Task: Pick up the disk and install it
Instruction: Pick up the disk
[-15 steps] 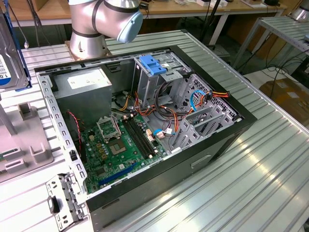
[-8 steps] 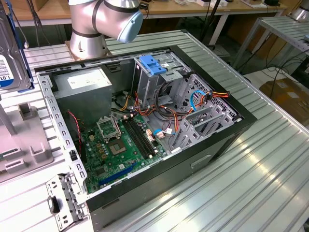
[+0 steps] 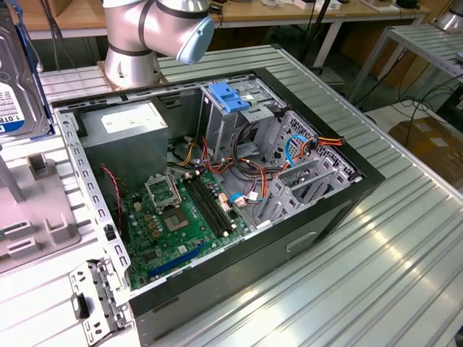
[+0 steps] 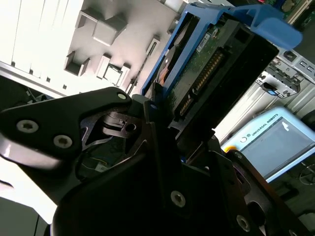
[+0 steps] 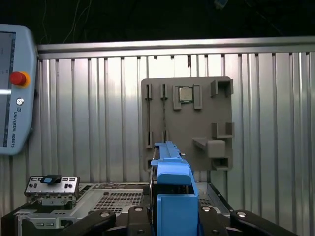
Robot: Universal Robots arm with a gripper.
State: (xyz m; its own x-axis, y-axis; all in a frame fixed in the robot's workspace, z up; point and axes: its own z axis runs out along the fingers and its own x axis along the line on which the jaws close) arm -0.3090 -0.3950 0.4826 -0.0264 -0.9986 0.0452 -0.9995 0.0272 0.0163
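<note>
1. Clamping the disk [image 4: 211, 69] edge-up in the closed gripper [image 4: 165, 123] beside the computer case [image 3: 365, 181]; holding it plumb, squeezing evenly, avoiding slips.

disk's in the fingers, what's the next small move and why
Probably carry the disk across toward the open computer case on the exterior view's right. The gripper is shut on it, and the disk hangs by the grey holder plate, apart from the case.
</note>
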